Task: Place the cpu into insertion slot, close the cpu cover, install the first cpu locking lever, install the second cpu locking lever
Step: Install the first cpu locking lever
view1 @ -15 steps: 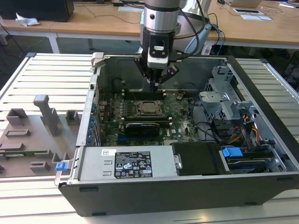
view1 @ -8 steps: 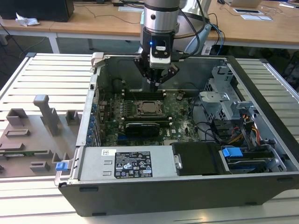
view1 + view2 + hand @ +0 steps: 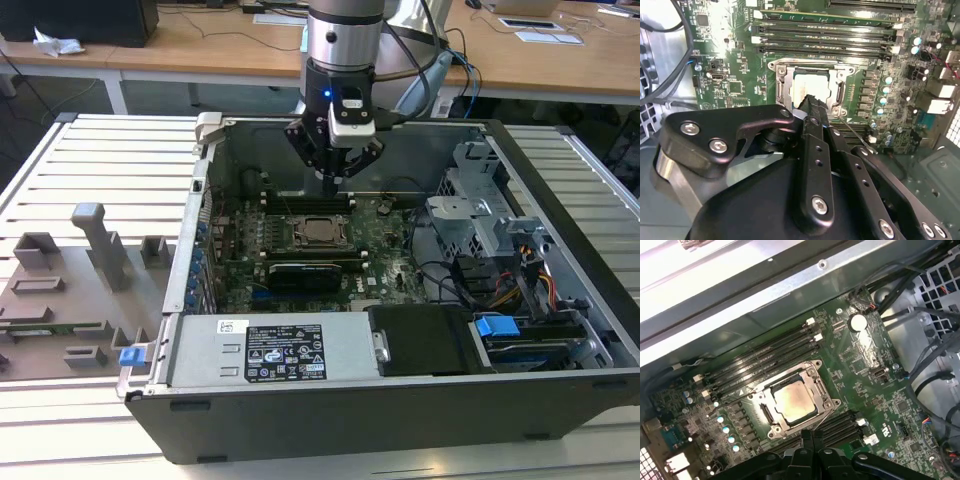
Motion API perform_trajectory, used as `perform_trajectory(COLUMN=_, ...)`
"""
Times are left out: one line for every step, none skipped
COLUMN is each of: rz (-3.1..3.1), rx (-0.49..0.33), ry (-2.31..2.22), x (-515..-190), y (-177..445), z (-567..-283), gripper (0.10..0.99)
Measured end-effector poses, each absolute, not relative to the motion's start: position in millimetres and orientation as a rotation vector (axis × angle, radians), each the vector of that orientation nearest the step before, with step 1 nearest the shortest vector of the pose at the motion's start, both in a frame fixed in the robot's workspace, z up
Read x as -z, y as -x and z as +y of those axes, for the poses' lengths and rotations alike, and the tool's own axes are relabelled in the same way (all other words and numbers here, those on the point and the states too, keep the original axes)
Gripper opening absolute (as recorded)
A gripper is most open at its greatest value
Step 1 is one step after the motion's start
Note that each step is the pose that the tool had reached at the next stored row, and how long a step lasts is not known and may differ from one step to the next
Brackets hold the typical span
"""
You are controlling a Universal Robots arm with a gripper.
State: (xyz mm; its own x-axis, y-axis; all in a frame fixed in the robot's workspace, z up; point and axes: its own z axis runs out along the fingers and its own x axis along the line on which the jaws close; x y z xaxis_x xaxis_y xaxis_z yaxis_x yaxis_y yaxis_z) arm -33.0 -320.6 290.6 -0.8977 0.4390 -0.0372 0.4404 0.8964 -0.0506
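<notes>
Arm (image 3: 345,40) hangs vertical — jaws pinched together near the cpu (image 3: 792,401).

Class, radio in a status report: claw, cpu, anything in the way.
Claw shut, empty, by the insertion slot. Cpu seated inside, cpu cover down around it. Nothing blocking.

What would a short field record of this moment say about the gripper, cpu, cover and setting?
gripper: shut, holding nothing, tips near one edge of the insertion slot
cpu: lying flat in the insertion slot
cpu cover: lying flat around the cpu
setting: green motherboard inside an open computer case
</notes>
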Motion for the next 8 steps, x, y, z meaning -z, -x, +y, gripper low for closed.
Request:
perform_trajectory(rz=3.038, rx=0.090, ry=-0.691, x=-290.6, y=33.0, z=-320.6, gripper=0.106)
perform_trajectory(rz=3.040, rx=0.090, ry=-0.680, x=-290.6, y=33.0, z=-320.6, gripper=0.106)
perform_trajectory(rz=3.044, rx=0.090, ry=-0.662, x=-290.6, y=33.0, z=-320.6, gripper=0.106)
perform_trajectory(rz=3.047, rx=0.089, ry=-0.643, x=-290.6, y=33.0, z=-320.6, gripper=0.106)
perform_trajectory(rz=3.051, rx=0.089, ry=-0.621, x=-290.6, y=33.0, z=-320.6, gripper=0.106)
perform_trajectory(rz=3.054, rx=0.089, ry=-0.606, x=-290.6, y=33.0, z=-320.6, gripper=0.106)
perform_trajectory(rz=3.059, rx=0.088, ry=-0.580, x=-290.6, y=33.0, z=-320.6, gripper=0.106)
perform_trajectory(rz=3.061, rx=0.088, ry=-0.569, x=-290.6, y=33.0, z=-320.6, gripper=0.106)
